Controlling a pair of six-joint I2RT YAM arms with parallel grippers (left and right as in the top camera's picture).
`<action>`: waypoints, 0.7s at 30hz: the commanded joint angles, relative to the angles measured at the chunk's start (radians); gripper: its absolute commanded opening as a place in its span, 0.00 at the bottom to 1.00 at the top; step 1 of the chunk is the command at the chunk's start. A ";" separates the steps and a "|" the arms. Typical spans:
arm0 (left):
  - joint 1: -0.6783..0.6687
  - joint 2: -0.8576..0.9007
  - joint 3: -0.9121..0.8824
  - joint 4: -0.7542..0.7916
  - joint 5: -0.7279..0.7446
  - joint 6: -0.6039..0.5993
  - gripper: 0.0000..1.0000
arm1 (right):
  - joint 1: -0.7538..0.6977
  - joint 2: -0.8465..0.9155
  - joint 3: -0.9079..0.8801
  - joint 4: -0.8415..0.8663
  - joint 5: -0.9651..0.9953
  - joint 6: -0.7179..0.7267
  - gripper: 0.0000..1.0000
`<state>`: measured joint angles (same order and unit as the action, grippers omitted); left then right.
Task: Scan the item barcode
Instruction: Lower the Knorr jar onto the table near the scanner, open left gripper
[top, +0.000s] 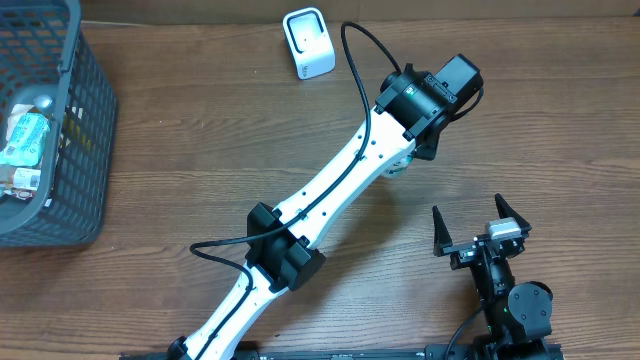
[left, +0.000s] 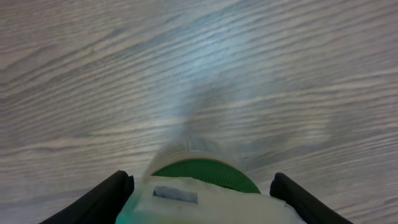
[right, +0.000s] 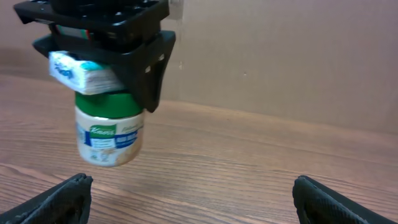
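basket (top: 95, 120) far left, scanner (top: 308, 42) behind jar (right: 109, 134) (aloft)

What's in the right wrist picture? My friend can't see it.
The left tool holds a green-lidded jar over a wooden table. The right tool's black fingers stand wide apart at the bottom corners.

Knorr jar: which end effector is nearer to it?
Left. The left end effector grips the Knorr jar at its green-lidded top. The right end effector sits open, well apart from the jar, facing it.
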<state>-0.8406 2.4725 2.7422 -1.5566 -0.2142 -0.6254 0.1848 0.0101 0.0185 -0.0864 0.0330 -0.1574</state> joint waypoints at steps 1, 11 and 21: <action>0.008 0.005 0.008 -0.025 -0.022 0.037 0.43 | 0.005 -0.007 -0.011 0.005 0.002 -0.002 1.00; 0.010 0.005 0.008 0.010 -0.017 0.052 0.41 | 0.005 -0.007 -0.011 0.005 0.002 -0.002 1.00; 0.017 0.005 0.008 0.011 0.004 0.057 0.41 | 0.005 -0.007 -0.011 0.005 0.002 -0.002 1.00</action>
<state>-0.8356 2.4725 2.7422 -1.5429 -0.2134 -0.5919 0.1848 0.0101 0.0185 -0.0864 0.0330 -0.1574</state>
